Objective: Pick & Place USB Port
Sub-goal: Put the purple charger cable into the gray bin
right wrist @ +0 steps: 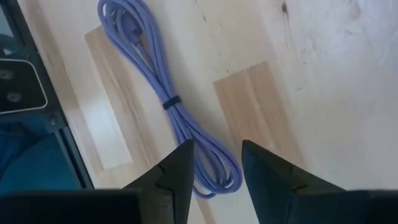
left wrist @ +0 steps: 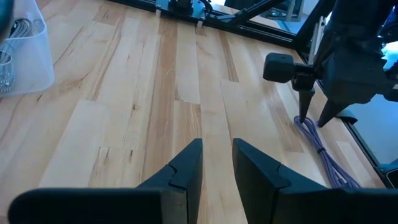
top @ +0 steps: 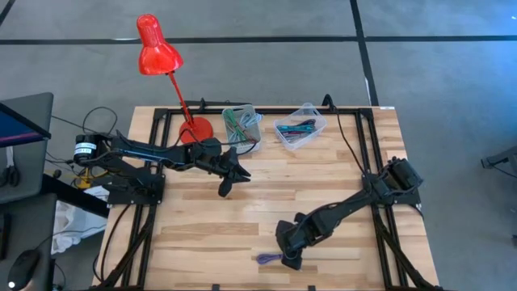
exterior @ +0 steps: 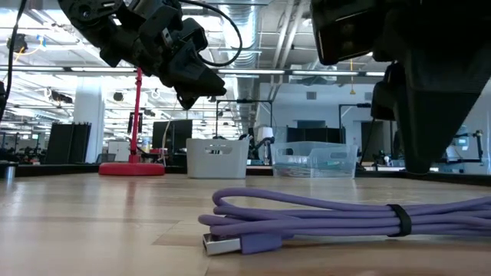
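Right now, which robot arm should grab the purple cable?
The right one, probably. The right gripper hangs open just above the purple cable at the table's near edge. The left gripper is open too, but sits far off near the red lamp.

You see a bench of pale wood planks with a smooth, faintly satin finish. The USB cable has a smooth matt purple plastic jacket, a dark strap and a shiny metal plug. Both hands' fingers look like matt black plastic. The lamp is glossy red; the bins are translucent plastic.
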